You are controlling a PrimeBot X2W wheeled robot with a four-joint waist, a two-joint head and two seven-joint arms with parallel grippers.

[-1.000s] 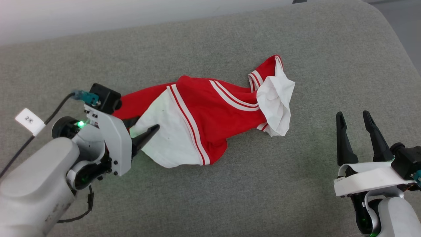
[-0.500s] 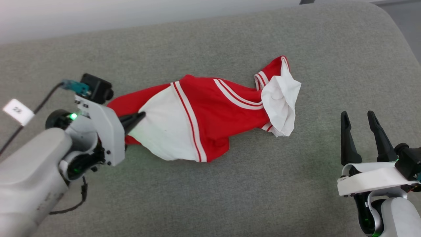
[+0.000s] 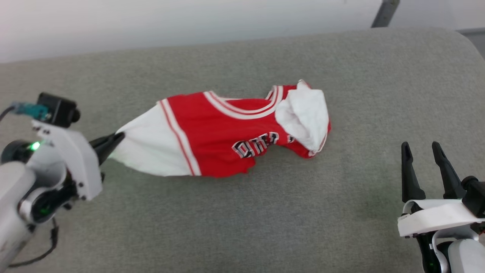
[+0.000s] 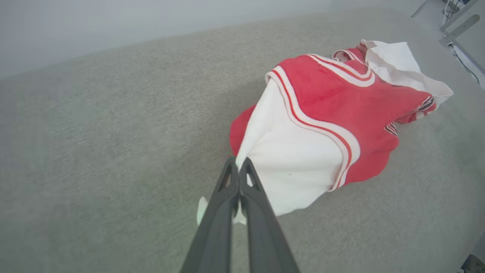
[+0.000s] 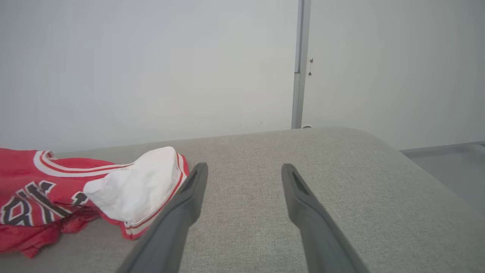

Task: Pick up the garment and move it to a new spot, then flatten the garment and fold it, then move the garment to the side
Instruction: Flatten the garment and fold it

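One grey padded surface [image 3: 242, 227] spans the head view; one garment [image 3: 212, 132], red with white panels, lies crumpled at its middle, drawn out toward the robot's left; two grippers: the left gripper [image 3: 113, 139] is pressed together, pinching the garment's white corner, and the right gripper [image 3: 420, 148] stands spread, well apart from the cloth; one line of black-and-white lettering [image 3: 257, 144] is too creased to read.

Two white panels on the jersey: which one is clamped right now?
The larger white panel at the left end of the garment: the left gripper is shut on its corner. The crumpled white panel by the lettering lies free.
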